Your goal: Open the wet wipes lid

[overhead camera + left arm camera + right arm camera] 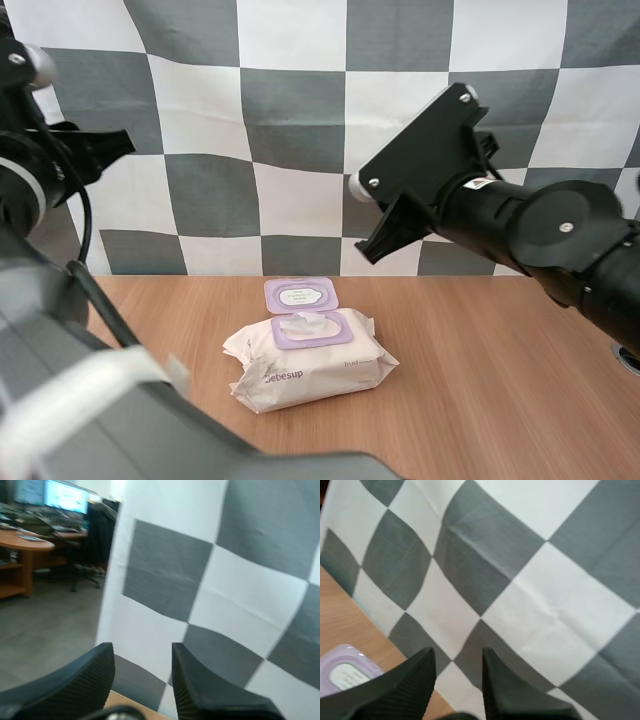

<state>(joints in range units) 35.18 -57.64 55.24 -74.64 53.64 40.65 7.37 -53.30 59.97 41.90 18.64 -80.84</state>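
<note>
The high view is bright, with even, diffuse light falling from above. The wet wipes pack (310,365) casts only a faint, soft shadow on the table (480,380) along its near edge, at the frame's lower centre. Its film shows a mild sheen without glare. The right arm (540,235) carries dull highlights on its black casing. In the left wrist view the left gripper (141,655) looks dark, its fingers (75,680) catching soft light on their ribs.

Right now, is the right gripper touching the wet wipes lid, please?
Apart. The high view shows the right gripper raised in the air, with a clear gap above the flipped-open lid.
</note>
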